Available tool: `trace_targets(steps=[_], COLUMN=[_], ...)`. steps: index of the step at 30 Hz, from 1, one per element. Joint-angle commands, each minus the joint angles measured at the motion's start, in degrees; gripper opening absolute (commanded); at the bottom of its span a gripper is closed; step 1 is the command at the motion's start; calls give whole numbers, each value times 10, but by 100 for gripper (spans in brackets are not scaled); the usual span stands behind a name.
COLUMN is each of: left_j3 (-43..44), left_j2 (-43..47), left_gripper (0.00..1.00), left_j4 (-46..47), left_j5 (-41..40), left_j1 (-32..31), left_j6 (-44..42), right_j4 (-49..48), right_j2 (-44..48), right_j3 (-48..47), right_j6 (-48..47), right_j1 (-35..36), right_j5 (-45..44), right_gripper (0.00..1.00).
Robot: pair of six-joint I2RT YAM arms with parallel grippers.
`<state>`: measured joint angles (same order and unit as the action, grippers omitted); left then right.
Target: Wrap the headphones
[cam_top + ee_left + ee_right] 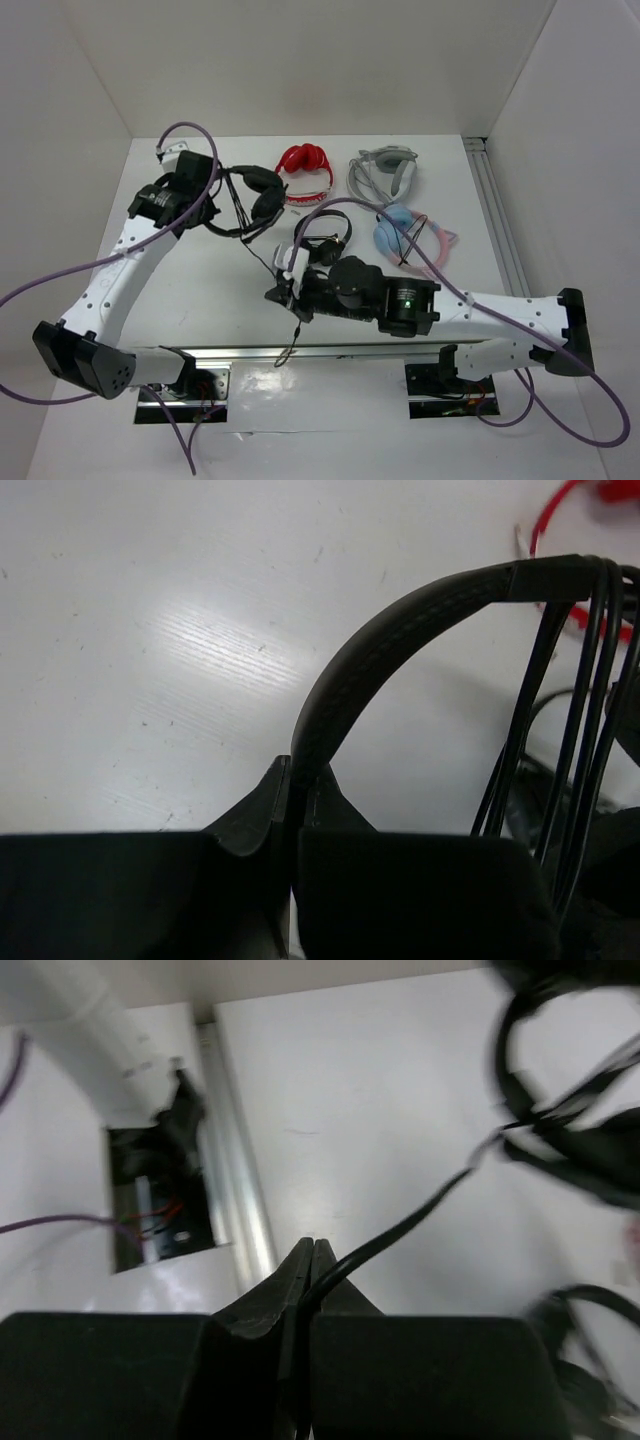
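The large black headphones are at the back left, held off the table. My left gripper is shut on their headband; in the left wrist view the jaws pinch the band. Several turns of thin black cable cross the headband. My right gripper, mid-table, is shut on the cable, which leaves the closed jaws and runs up to the blurred headphones. A loose cable end hangs towards the front rail.
A smaller black on-ear pair lies just behind my right gripper. A red pair, a grey pair and a blue-and-pink pair lie at the back and right. A metal rail runs along the front edge.
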<state>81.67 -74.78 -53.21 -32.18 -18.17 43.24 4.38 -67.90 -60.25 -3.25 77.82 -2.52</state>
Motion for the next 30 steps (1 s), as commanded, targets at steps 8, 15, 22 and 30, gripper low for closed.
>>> trace_targets(steps=[8, 15, 22, 30], left_j3=[-106, -89, -65, -23], left_j2=[81, 122, 184, 263], left_gripper=[0, 0, 0, 0], left_j4=[32, -13, -39, -79], left_j5=[100, 147, 294, 297], left_j1=[-136, -221, -304, -304], left_j6=[-154, -194, -215, -220], right_j4=[201, 122, -23, 18], right_j2=[-16, 3, 52, 37], right_j3=[-203, -173, -94, -104], right_j6=[-237, -344, -363, -263], right_j1=[6, -24, -167, -270], right_j5=[-430, -552, -434, -267], right_gripper=[0, 0, 0, 2])
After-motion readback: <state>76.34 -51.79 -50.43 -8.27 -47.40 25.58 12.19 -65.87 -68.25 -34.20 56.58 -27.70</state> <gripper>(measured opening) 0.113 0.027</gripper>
